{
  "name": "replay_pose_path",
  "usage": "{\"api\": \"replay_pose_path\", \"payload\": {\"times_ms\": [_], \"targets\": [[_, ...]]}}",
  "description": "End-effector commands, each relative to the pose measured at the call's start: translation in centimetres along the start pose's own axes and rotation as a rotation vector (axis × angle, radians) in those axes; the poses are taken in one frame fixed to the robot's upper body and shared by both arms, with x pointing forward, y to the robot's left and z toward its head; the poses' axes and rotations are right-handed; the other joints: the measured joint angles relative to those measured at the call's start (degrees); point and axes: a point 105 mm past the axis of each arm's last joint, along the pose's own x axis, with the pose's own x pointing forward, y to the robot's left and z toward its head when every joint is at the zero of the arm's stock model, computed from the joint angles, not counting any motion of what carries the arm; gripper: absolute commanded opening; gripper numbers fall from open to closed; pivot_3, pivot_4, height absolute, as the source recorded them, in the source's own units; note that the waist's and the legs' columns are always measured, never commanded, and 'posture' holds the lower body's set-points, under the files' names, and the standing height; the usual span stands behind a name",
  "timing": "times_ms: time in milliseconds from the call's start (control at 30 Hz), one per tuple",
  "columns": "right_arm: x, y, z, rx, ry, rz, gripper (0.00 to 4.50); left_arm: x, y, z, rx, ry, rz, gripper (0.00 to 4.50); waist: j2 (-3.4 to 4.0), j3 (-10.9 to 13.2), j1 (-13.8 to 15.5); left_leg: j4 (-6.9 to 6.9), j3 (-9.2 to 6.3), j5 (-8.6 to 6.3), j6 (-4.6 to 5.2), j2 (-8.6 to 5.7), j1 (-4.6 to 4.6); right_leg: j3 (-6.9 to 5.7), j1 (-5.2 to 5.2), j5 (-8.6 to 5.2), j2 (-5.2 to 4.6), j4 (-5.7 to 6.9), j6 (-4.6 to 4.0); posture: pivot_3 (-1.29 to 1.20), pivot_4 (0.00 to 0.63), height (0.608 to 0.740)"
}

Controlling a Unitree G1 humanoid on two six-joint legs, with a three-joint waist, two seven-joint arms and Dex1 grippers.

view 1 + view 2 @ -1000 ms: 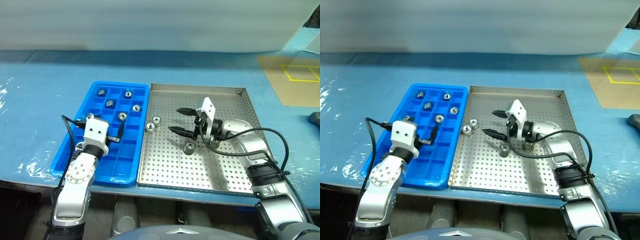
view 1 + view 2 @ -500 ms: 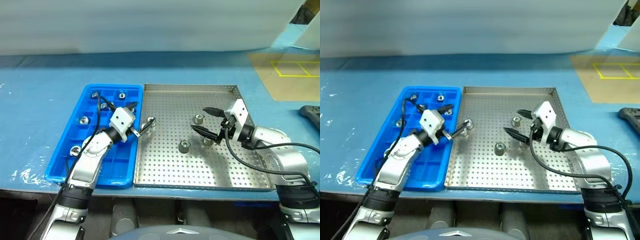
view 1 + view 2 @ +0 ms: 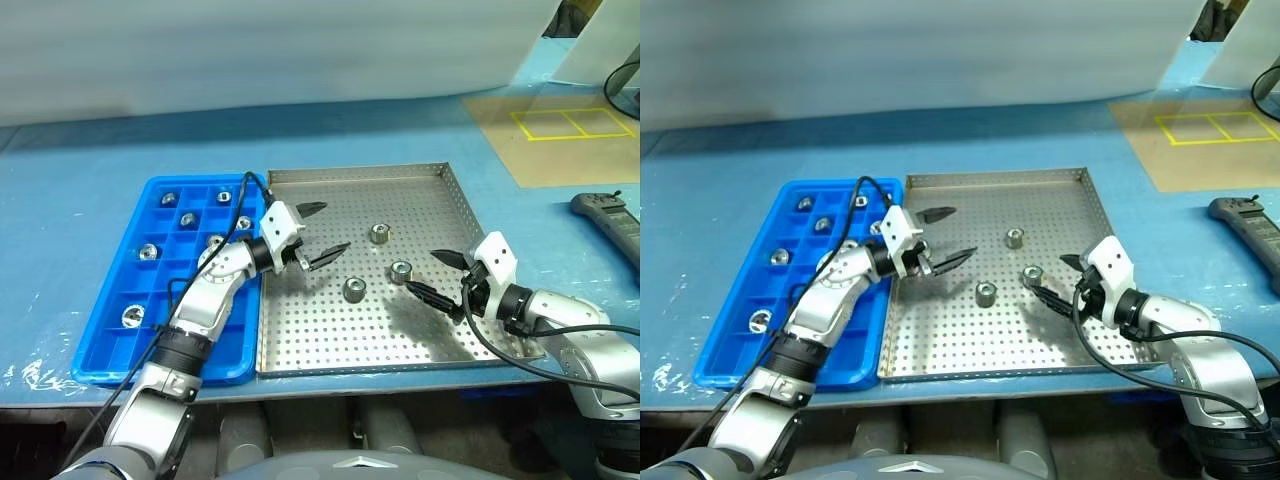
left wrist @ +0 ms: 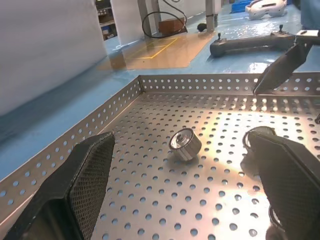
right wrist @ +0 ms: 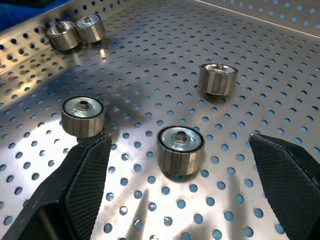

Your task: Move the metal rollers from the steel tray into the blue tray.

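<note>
Two rollers (image 5: 76,33) tucked against the steel tray's (image 3: 452,196) rim show plainly in the right wrist view, but from the head camera the left arm covers that spot. Several more rollers sit in the blue tray's (image 3: 108,345) compartments, though which cells they fill near the left arm is hard to judge. The left gripper (image 3: 318,232) hangs over the steel tray just past the blue tray's edge, fingers spread wide with nothing between them and touching nothing; one roller (image 3: 379,233) lies ahead of its tips, apart from them. The right gripper (image 3: 437,275) is spread just as wide and also empty, low over the perforated floor. A roller (image 3: 401,270) sits just in front of its fingertips, between their lines without contact, and another roller (image 3: 353,289) lies a little farther out, between the two grippers
</note>
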Motion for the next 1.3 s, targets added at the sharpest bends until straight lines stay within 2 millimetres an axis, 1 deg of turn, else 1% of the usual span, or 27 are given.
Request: {"api": "replay_pose_path", "payload": {"times_ms": [33, 167, 300, 533, 633, 1000, 1100, 1300], "targets": [[0.1, 0.4, 1.2, -0.030, -0.043, -0.012, 4.50, 0.2, -0.5, 0.3, -0.006, -0.014, -0.073, 4.48, 0.00, 0.0, -0.1, 0.00, 0.01, -0.01, 0.01, 0.00, 0.00, 0.01, 0.00, 0.00, 0.00, -0.01, 0.00, -0.27, 0.150, 0.740], [0.1, 0.2, 1.1, -0.028, -0.041, -0.028, 4.50, 0.6, -2.7, -0.2, -0.025, 0.013, -0.229, 4.48, 0.00, 0.0, -0.3, -0.02, 0.03, -0.07, 0.12, 0.00, 0.01, 0.00, -0.02, 0.01, -0.01, -0.08, -0.01, -0.28, 0.150, 0.740], [0.1, 0.2, 1.1, -0.024, -0.042, -0.028, 4.50, 1.0, -3.8, -0.7, -0.030, 0.043, -0.322, 4.48, 0.00, 0.0, -0.4, 0.02, 0.10, -0.10, 0.18, -0.04, 0.03, 0.01, -0.01, 0.01, -0.01, -0.09, -0.01, -0.28, 0.150, 0.740], [-0.1, 0.6, 1.1, -0.013, -0.050, -0.030, 4.50, 2.0, -4.4, -2.0, -0.016, 0.095, -0.386, 4.48, 0.00, 0.0, -0.8, 0.01, 0.21, -0.19, 0.33, -0.02, 0.12, 0.12, 0.10, 0.00, -0.03, -0.05, 0.00, -0.30, 0.150, 0.740], [-0.3, 0.6, 1.1, -0.011, -0.051, -0.036, 4.50, 1.9, -5.2, -2.9, 0.012, 0.142, -0.454, 4.48, 0.00, 0.0, -0.9, 0.01, 0.24, -0.20, 0.34, -0.01, 0.09, 0.12, 0.10, 0.01, -0.03, -0.08, -0.01, -0.30, 0.150, 0.740], [-0.7, 0.7, 1.3, -0.012, -0.062, -0.055, 4.50, 1.9, -5.5, -4.0, -0.020, 0.199, -0.496, 4.48, 0.00, 0.0, -1.1, 0.03, 0.38, -0.25, 0.43, -0.02, 0.14, 0.19, 0.10, 0.01, -0.03, -0.08, 0.00, -0.33, 0.150, 0.740], [-0.7, 0.7, 1.3, -0.020, -0.061, -0.060, 4.50, 1.6, -6.0, -4.5, -0.064, 0.229, -0.522, 3.89, 0.00, 0.0, -1.1, 0.01, 0.39, -0.25, 0.44, -0.02, 0.14, 0.20, 0.10, 0.00, -0.03, -0.11, 0.00, -0.33, 0.150, 0.740], [-0.7, 0.6, 1.5, -0.022, -0.072, -0.064, 4.50, 1.2, -7.1, -4.7, -0.121, 0.256, -0.597, 1.76, 0.01, 0.0, -1.1, 0.00, 0.48, -0.27, 0.46, -0.02, 0.21, 0.28, 0.10, 0.00, -0.03, -0.10, 0.00, -0.33, 0.150, 0.740]]}}
